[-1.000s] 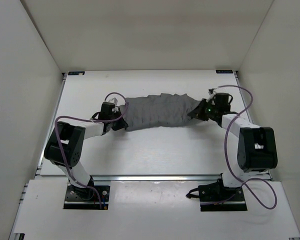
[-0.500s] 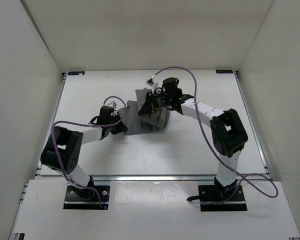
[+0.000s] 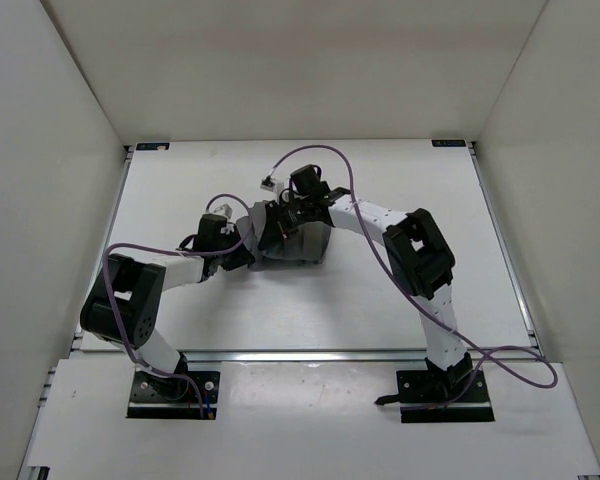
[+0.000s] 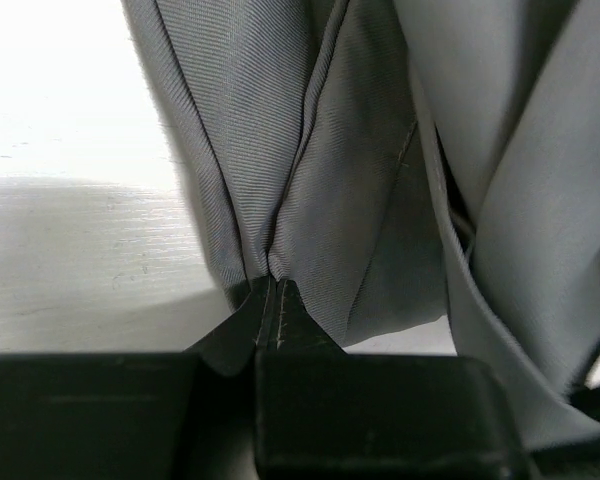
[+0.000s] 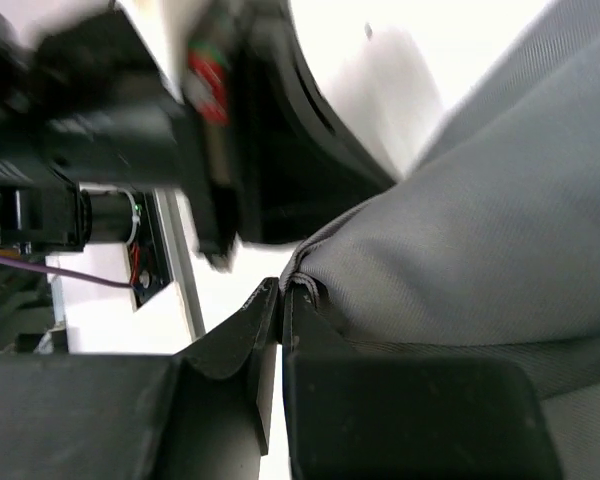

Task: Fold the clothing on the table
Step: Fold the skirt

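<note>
Clothing (image 3: 306, 246) lies bunched in a compact grey heap on the table (image 3: 410, 190), left of centre. Left pincer (image 4: 268, 300) is clamped fully closed on a pleated edge at the heap's left side. Right pincer (image 5: 281, 297) is likewise clamped on another fabric edge, its arm reaching across the heap, near the left pincer.

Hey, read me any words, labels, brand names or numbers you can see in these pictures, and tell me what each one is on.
No text here is readable.
Blue label on the far-left corner bracket: too small to read.
Blue label on the far-right corner bracket: too small to read.
Red and green sticker on a black arm part: blurred.
The clothing: no print or tag in view.
</note>
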`<action>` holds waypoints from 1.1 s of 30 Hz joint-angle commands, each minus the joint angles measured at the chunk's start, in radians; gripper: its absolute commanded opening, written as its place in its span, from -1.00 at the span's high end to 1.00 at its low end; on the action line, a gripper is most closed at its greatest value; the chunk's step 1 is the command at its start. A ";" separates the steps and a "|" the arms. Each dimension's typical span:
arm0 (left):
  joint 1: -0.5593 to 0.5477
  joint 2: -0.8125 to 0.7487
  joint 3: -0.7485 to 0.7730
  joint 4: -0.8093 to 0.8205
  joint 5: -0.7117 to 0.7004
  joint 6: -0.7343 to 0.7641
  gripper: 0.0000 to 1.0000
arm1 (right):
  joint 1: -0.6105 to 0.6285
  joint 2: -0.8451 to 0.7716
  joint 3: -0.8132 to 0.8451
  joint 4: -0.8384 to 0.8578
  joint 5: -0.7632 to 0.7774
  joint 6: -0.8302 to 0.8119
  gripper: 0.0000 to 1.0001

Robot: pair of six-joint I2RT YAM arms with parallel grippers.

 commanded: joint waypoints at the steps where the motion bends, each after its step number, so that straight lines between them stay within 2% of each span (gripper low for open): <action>1: 0.002 -0.032 -0.022 0.006 0.014 -0.001 1.00 | 0.027 0.033 0.112 -0.027 -0.042 -0.035 1.00; 8: 0.002 -0.045 -0.031 0.015 0.028 -0.002 1.00 | 0.047 0.189 0.239 -0.083 -0.062 -0.035 1.00; 15: 0.014 -0.057 -0.039 0.014 0.043 -0.004 1.00 | 0.053 0.243 0.218 -0.097 -0.014 -0.038 1.00; 16: 0.028 -0.074 -0.046 0.012 0.045 -0.008 0.98 | 0.055 0.244 0.219 -0.113 -0.002 -0.043 1.00; 17: 0.030 -0.084 -0.047 0.018 0.049 -0.005 0.82 | 0.053 0.254 0.231 -0.116 0.003 -0.049 0.96; 18: 0.039 -0.115 -0.054 0.018 0.063 -0.017 0.54 | 0.056 0.249 0.227 -0.125 0.001 -0.052 0.85; 20: 0.069 -0.199 -0.053 0.008 0.065 -0.019 0.40 | 0.055 0.240 0.226 -0.104 0.021 -0.054 0.68; 21: 0.077 -0.222 -0.050 -0.029 0.047 -0.016 0.37 | 0.052 0.229 0.222 -0.094 0.029 -0.052 0.63; 22: 0.076 -0.271 -0.048 -0.050 0.024 -0.015 0.34 | 0.050 0.231 0.218 -0.085 0.035 -0.049 0.46; 23: 0.088 -0.320 -0.047 -0.061 0.013 -0.016 0.36 | 0.050 0.215 0.227 -0.077 0.053 -0.052 0.39; 26: 0.116 -0.416 -0.030 -0.141 -0.015 0.008 0.24 | 0.062 0.159 0.235 -0.083 0.084 -0.078 0.10; 30: 0.151 -0.514 -0.025 -0.189 -0.026 0.022 0.18 | 0.062 -0.025 0.175 -0.039 0.180 -0.067 -0.13; 31: 0.152 -0.519 -0.025 -0.205 -0.021 0.024 0.28 | 0.052 -0.105 0.123 -0.022 0.226 -0.054 -0.20; 33: 0.151 -0.537 -0.017 -0.221 -0.004 0.044 0.27 | 0.021 -0.235 0.000 0.065 0.286 0.024 -0.27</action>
